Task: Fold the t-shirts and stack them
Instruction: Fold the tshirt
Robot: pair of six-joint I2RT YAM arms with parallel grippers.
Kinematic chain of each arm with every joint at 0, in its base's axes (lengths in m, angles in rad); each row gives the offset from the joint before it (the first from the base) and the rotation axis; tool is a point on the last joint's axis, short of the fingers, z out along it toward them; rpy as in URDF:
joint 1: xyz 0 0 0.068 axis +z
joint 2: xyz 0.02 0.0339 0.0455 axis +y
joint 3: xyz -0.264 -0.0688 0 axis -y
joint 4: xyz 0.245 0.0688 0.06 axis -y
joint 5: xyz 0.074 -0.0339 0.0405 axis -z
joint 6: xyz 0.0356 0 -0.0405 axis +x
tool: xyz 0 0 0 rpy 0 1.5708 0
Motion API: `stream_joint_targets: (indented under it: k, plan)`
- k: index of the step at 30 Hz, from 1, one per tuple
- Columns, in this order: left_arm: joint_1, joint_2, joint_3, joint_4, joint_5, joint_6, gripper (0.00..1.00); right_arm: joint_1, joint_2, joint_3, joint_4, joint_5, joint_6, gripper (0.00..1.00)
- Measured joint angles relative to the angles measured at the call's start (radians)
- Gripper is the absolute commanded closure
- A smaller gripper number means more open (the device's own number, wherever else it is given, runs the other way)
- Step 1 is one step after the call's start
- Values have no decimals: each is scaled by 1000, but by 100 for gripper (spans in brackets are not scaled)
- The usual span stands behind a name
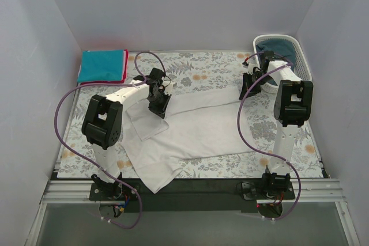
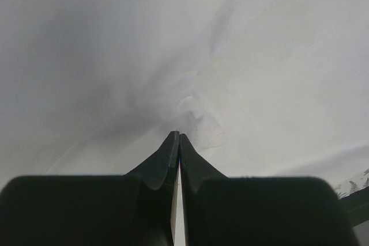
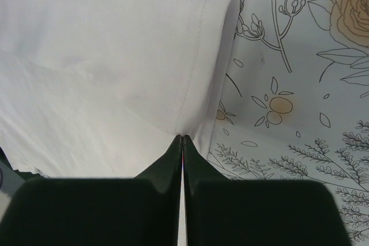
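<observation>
Top external view, nearest first: the white shirt (image 1: 193, 133) spills one corner over the near edge of the table (image 1: 219, 184), left of centre. From there it spreads across the middle, its long axis slanting from near-left to far-right.

Over its far-left part the left gripper (image 1: 159, 106) points down into the cloth. Its wrist view shows the jaws pressed together with a small pucker of white fabric at their tips, so I judge it has a pinch of the shirt (a thin one, by the look of it).

The right gripper (image 1: 249, 91) sits at the shirt's far-right end, toward the table's right edge. Its jaws are likewise closed, with the tips on a stitched hem where the cloth meets the tablecloth (image 1: 219, 70), and it seems to hold that hem.

The bulk of the shirt therefore lies nearward of both grippers and between them, and neither arm is clearly closer to it.

In the far-left corner a teal shirt (image 1: 101, 66) lies folded on a red shirt (image 1: 125, 67). In the far-right corner a dark shirt (image 1: 282, 47) fills the basket (image 1: 304, 56).
</observation>
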Motion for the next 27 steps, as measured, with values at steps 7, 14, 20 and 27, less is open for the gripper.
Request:
stream_joint_targets:
  k: [7, 14, 20, 27]
  plan:
    - [0, -24, -13, -15, 0, 3, 71, 0, -6, 0, -7, 0, -1, 99]
    - [-1, -33, -19, -14, -1, -9, 50, 0, -11, 0, -7, -3, -1, 99]
    - [-2, -21, -11, -13, 3, -16, 50, 0, -11, 0, -7, -3, -1, 99]
    - [-2, -4, -5, -5, 27, -31, 50, 0, -11, 0, -7, -3, -2, 99]
